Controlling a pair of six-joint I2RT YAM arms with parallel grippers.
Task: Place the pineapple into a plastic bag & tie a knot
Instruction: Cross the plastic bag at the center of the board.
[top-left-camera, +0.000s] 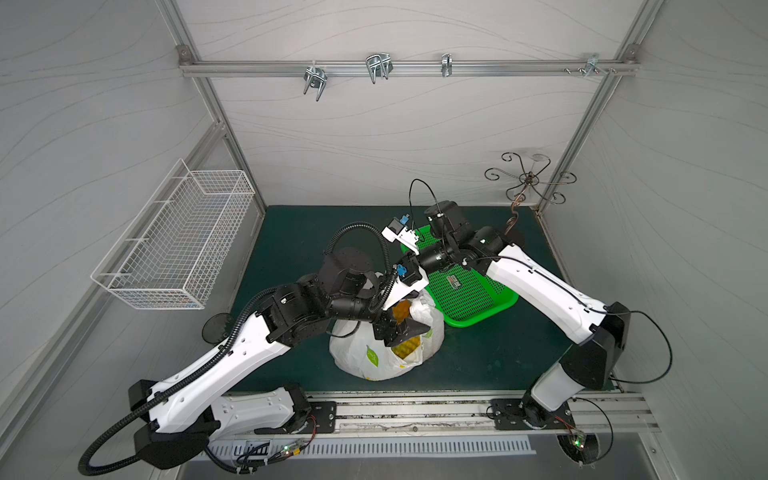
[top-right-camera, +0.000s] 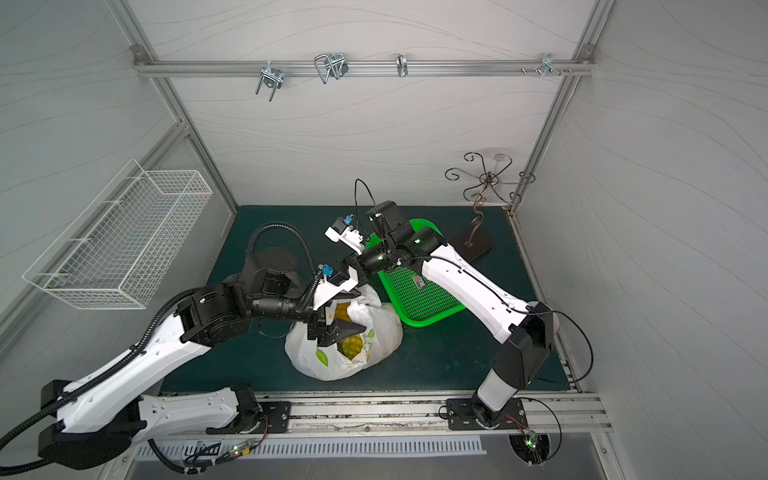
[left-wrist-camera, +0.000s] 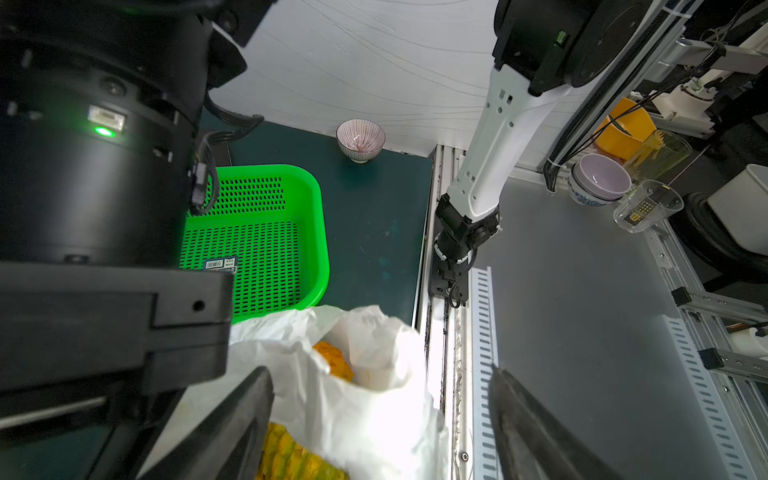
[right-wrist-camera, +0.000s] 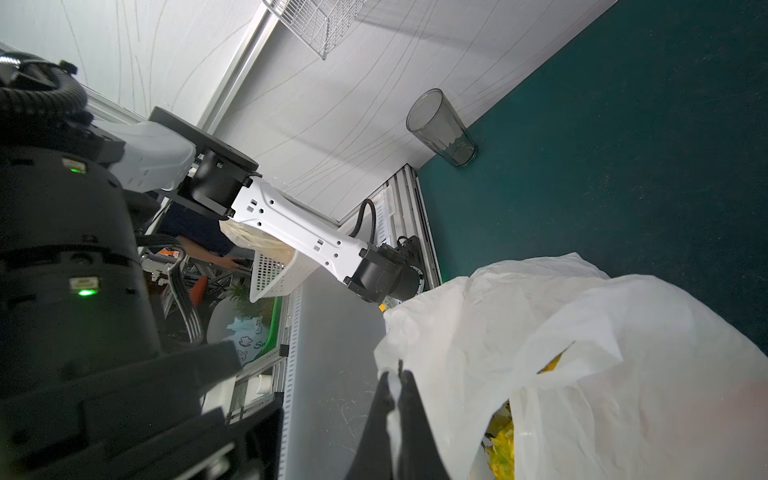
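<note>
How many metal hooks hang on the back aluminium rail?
4 shiny metal hooks: one at the rail's left, two near its middle, one at its right end. None seems hidden.

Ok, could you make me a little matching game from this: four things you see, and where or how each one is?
Things:
1. pineapple
2. green tray
3. left tool
4. right tool

States:
A. shut, pinching the plastic bag by its edge
B. open at the bag's mouth
C. inside the bag
D. lying beside the bag

Pairs: 1-C, 2-D, 3-B, 4-A
</note>
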